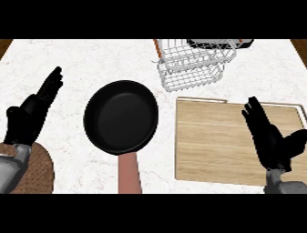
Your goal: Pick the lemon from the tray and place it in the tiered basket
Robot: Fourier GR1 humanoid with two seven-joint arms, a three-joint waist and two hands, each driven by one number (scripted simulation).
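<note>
The wooden tray [209, 145] lies at the right of the marble counter. No lemon shows on its bare surface or anywhere else in view. A white wire tiered basket [192, 68] stands just beyond the tray's far left corner, and I see nothing inside it. My right hand [270, 141] is open, fingers straight and pointing away, above the tray's right part, where it hides some of the wood. Over the counter's left side my left hand [28, 116] is also open, fingers up, holding nothing.
A black frying pan [120, 116] with a pinkish handle [129, 175] lies in the middle, between my hands and just left of the tray. A brown round mat [40, 173] sits under my left forearm. A dark object [216, 43] lies behind the basket.
</note>
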